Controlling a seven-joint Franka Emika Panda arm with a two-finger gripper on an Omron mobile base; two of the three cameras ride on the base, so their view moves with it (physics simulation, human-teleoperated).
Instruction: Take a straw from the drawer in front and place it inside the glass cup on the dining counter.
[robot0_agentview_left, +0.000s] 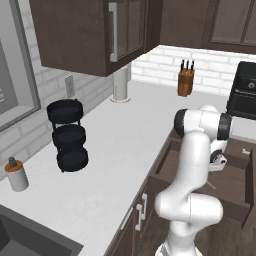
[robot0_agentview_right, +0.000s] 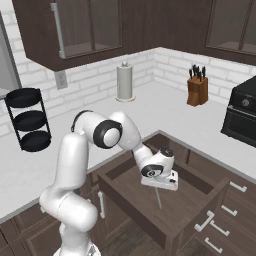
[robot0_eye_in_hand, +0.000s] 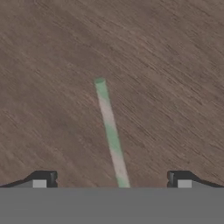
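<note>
The drawer (robot0_agentview_right: 197, 212) stands pulled out under the white counter (robot0_agentview_left: 120, 150), and the gripper (robot0_agentview_right: 159, 186) hangs low inside it, pointing down at the brown drawer floor. The straw (robot0_eye_in_hand: 111, 135) lies flat on that floor, showing as a thin pale stick with a greenish tint in the hand view and as a faint pale line below the hand in the right base view. What the grasp turns on is this: in the hand view the straw runs up the middle of the picture, leaning a little to the left, and its near end passes between the two fingertips (robot0_eye_in_hand: 43, 179), roughly midway. So its long axis lies across the line from one fingertip to the other, which is the right way round for closing on it. The jaws stand wide, with bare wood on each side of the straw and nothing held. How far above the floor the fingertips are is hard to judge from these angles; they look close. The next move is probably a short straight descent, then a close.
</note>
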